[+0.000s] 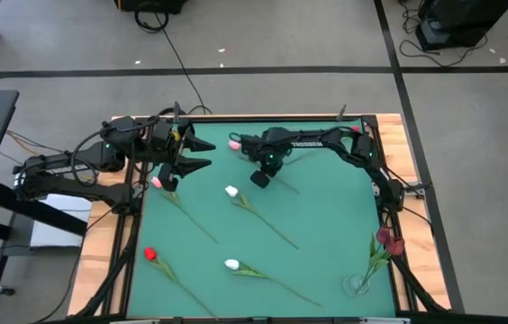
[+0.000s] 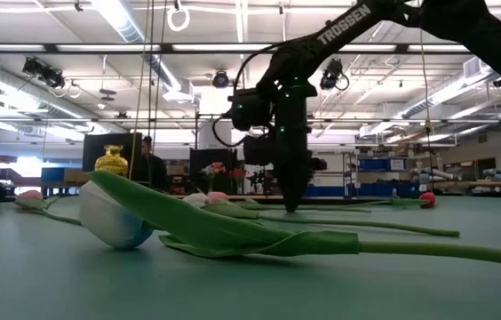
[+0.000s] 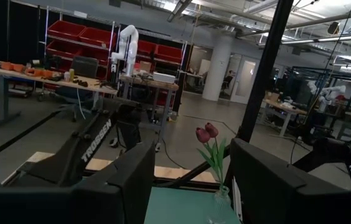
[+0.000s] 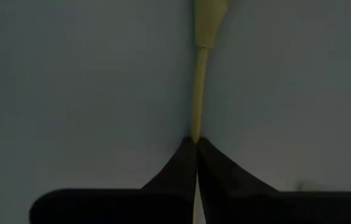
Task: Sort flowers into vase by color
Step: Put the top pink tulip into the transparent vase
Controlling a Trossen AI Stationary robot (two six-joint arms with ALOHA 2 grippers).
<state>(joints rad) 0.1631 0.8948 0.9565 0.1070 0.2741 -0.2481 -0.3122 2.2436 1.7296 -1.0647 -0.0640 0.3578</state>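
Note:
Several tulips lie flat on the green mat: a pink one (image 1: pixel 157 183), a white one (image 1: pixel 231 191), a red one (image 1: pixel 149 255) and a second white one (image 1: pixel 231 265), which fills the low view (image 2: pixel 113 222). Another pink tulip (image 1: pixel 234 142) lies near the far edge. My right gripper (image 1: pixel 260 179) points down at the mat and is shut on that flower's stem. A glass vase (image 1: pixel 358 284) at the near right corner holds upright maroon tulips (image 1: pixel 387 241), also visible as maroon tulips (image 3: pixel 206 132) in the left wrist view. My left gripper (image 1: pixel 209 155) hovers open at the far left, touching nothing. My right gripper pinches the thin yellow-green stem (image 4: pixel 195 127) of the far pink tulip between its two fingertips (image 4: pixel 182 163). It comes from above, pointing down, as the low view shows (image 2: pixel 293 203). The stem runs straight away from the tips and looks to lie along the mat.
Wooden borders (image 1: pixel 101 261) frame the mat on the left and right. Stems of the lying flowers cross the mat's middle. The vase stands close to the near right corner. Bare mat shows between the right gripper and the vase (image 1: pixel 335 216).

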